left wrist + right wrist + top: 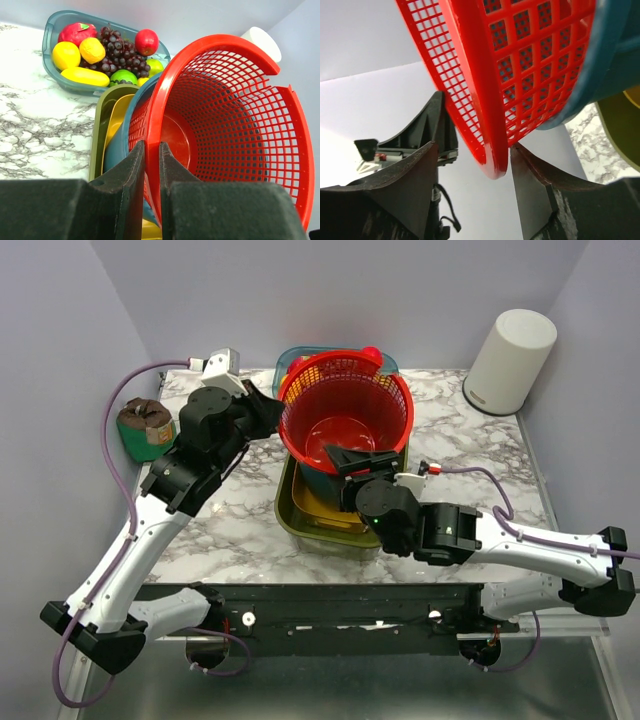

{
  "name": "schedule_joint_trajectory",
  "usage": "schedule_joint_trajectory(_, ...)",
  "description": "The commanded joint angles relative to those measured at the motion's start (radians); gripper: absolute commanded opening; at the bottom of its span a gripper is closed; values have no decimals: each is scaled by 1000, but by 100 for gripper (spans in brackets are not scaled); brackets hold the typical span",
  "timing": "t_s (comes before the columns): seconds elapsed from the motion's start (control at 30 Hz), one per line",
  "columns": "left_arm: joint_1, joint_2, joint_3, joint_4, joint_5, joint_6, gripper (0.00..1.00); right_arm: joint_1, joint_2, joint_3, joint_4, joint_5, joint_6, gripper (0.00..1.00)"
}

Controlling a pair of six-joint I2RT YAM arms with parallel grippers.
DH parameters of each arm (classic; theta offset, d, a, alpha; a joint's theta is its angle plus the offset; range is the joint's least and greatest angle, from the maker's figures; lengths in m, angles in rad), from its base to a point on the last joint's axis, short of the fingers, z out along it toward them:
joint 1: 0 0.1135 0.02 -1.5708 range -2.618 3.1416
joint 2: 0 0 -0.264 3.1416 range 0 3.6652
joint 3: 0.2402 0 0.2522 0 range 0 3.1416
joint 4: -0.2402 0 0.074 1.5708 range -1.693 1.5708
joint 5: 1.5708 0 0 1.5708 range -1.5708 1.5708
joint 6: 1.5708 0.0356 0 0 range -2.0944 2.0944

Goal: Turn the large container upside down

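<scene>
Top view: we're seeing the red plastic mesh basket [392,405] sitting mouth-up in stacked tubs [290,510] on the marble table [230,525]. Left wrist: our left gripper [151,150] is clamping its rim. Right wrist: our right gripper [472,145] is straddling that rim, jaws apart.

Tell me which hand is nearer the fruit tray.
Left. The left hand grips the red basket's left rim, close to the fruit tray; the right hand straddles the basket's near rim, farther off.

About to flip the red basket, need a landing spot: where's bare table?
Bare marble right of the red basket, toward the white cylinder, and front-left, between the left arm and the green tub. Centre is crowded: nested tubs, with the fruit tray behind.
</scene>
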Motion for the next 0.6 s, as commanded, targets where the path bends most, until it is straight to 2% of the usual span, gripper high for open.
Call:
schedule_joint_trajectory(0.0,1,-39,-20,63,32,49,0,0,45,33,-137,78,224,67)
schedule_joint_trajectory(0.2,3,-78,-66,116,61,91,0,0,60,41,-160,86,260,65)
schedule_joint_trajectory(0.33,1,-88,-75,129,78,102,0,-1,65,39,-178,104,287,54)
schedule_joint_trajectory(0.4,1,-94,-83,135,97,102,0,-1,66,36,-180,107,300,53)
schedule_joint_trajectory(0.43,1,-96,-84,139,101,102,0,-3,63,34,-181,118,303,46)
schedule_joint_trajectory(0.47,3,-95,-84,136,104,100,0,-1,63,36,-181,121,301,43)
schedule_joint_trajectory(0.57,1,-99,-84,139,121,103,0,-1,65,36,-181,129,292,41)
